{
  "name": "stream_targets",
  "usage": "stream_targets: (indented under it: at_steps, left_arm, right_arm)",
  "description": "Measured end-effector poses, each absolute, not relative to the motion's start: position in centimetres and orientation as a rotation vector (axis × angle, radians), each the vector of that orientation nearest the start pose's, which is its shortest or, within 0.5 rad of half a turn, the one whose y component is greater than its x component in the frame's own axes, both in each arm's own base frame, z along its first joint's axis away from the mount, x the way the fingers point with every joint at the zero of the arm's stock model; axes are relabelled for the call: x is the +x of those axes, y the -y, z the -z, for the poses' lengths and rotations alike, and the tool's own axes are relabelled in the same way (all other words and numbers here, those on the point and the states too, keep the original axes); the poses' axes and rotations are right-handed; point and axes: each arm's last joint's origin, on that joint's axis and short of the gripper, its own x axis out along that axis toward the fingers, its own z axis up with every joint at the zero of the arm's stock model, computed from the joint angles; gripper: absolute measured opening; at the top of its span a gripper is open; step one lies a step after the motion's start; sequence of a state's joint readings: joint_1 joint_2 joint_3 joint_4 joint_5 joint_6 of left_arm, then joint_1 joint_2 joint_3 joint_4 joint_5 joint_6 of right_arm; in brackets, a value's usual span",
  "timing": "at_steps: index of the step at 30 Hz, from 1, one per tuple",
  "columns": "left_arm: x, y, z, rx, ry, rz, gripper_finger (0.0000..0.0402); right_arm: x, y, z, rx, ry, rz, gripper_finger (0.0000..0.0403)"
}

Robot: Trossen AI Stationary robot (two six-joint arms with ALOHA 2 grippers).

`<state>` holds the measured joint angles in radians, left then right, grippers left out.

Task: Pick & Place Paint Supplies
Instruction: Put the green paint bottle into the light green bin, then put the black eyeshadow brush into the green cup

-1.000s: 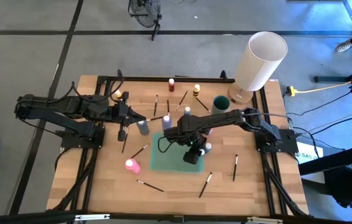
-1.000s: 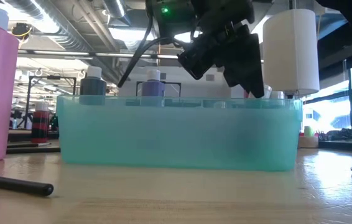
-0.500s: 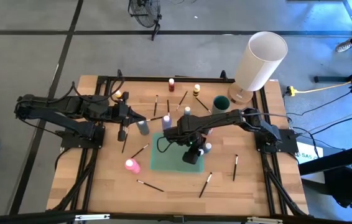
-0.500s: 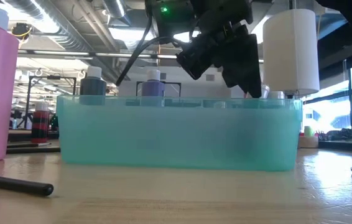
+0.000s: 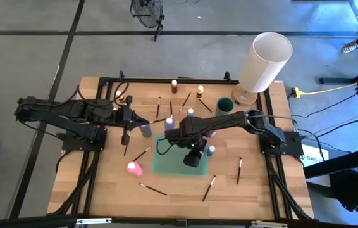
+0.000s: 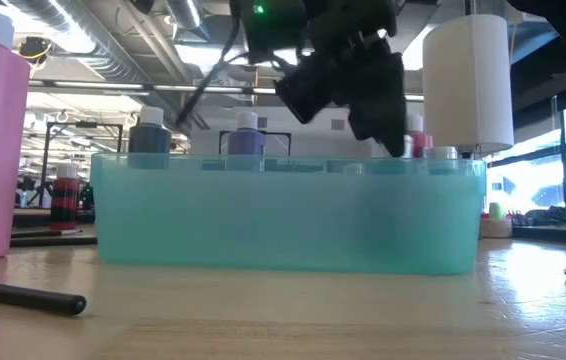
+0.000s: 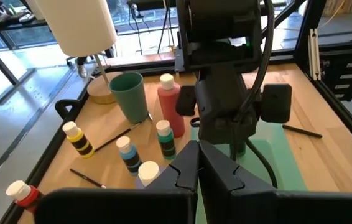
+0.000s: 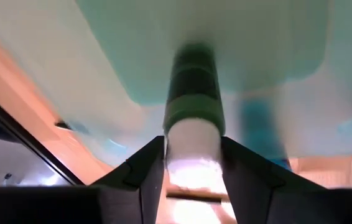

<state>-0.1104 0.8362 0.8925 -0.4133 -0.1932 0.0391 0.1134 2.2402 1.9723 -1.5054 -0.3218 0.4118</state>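
Right hand over the bin, green bottle between its fingers

The right hand (image 5: 192, 158) hangs above the teal bin (image 5: 166, 163), its fingers (image 8: 145, 174) clamped on the white cap of a green bottle (image 8: 192, 87) pointing down into the bin. The left hand (image 5: 124, 136), fingers pressed together and empty, waits well off to the side over the tabletop (image 5: 103, 183), a brush (image 5: 142, 152) lying between it and the bin.
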Motion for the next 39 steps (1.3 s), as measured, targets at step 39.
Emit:
stream_targets:
  at_steps: [39]
  left_arm:
    - [17.4, 1.4, -33.9, 0.093, -0.358, -0.071, 0.0002]
  right_arm:
    - [42.1, -6.4, -24.7, 0.428, -1.708, 0.065, 0.0305]
